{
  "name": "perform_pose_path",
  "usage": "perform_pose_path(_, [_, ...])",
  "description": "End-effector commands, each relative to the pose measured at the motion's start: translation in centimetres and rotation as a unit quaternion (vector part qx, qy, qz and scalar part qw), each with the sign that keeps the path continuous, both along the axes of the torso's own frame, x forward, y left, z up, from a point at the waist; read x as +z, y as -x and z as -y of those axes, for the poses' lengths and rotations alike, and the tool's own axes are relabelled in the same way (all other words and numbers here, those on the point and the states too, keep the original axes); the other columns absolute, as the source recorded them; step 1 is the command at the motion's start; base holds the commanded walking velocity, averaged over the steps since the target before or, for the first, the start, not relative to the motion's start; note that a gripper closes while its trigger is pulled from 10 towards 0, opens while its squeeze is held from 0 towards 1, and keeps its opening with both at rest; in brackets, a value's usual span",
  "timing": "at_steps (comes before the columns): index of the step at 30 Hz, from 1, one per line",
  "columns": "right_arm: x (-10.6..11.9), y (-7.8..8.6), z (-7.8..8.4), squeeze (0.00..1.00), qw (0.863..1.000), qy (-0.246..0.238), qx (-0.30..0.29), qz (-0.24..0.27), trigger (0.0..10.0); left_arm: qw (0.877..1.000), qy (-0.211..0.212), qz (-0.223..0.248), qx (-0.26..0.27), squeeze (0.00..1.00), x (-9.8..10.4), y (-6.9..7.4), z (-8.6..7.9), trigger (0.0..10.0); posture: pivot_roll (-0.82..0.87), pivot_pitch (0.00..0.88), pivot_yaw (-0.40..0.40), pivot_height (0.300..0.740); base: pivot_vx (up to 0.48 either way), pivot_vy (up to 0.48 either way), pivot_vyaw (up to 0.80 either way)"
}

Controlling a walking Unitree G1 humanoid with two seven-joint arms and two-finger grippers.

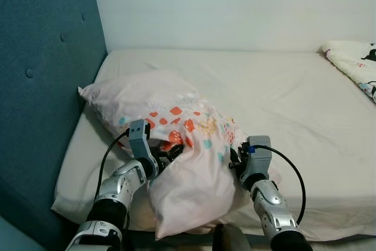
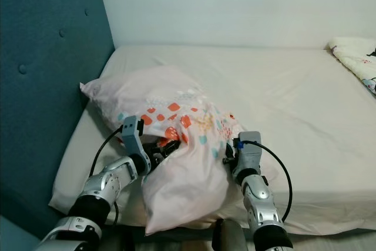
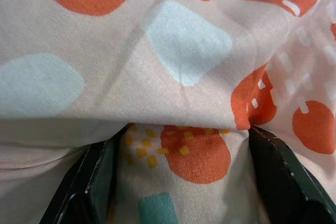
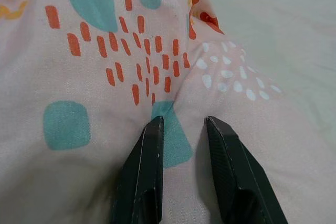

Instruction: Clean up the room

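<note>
Diagonally across the bed (image 1: 282, 92) lies the pink patterned pillow (image 1: 176, 145), its far corner toward the blue headboard (image 1: 41, 74), its near end overhanging the bed's front edge. Left gripper (image 1: 174, 152) is in the pillow's folds with fingers spread open; right gripper (image 4: 182, 129) clamps pillow fabric, fingers narrowly apart.

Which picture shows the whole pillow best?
The left eye view: the whole pillow lies on the bed, with a claw at each side. The right eye view matches. The wrist views show just close-up patterned cloth.
</note>
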State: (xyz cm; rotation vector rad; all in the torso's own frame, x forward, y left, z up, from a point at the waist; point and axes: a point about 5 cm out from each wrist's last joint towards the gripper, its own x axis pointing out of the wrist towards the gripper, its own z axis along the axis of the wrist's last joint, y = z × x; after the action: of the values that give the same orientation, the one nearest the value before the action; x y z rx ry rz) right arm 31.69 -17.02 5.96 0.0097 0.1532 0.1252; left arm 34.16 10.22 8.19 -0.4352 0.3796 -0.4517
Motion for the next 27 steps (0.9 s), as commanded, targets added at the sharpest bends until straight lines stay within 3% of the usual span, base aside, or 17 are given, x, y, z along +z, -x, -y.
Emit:
perform_pose_path(1, [-0.7,0.4,-0.7,0.00,1.000,0.000,0.011,-0.018,10.0,1.000,-0.005,-0.002,-0.011,0.00,0.1,0.0,0.7,0.0,0.00,0.044,-0.078,0.561,0.000,0.000,0.00])
perform_pose_path(27, [-0.6,0.2,-1.4,0.00,1.000,-0.010,0.014,-0.017,10.0,0.999,0.031,0.008,-0.017,0.07,1.5,0.5,1.4,0.0,0.01,0.039,-0.078,0.561,0.000,0.000,0.00])
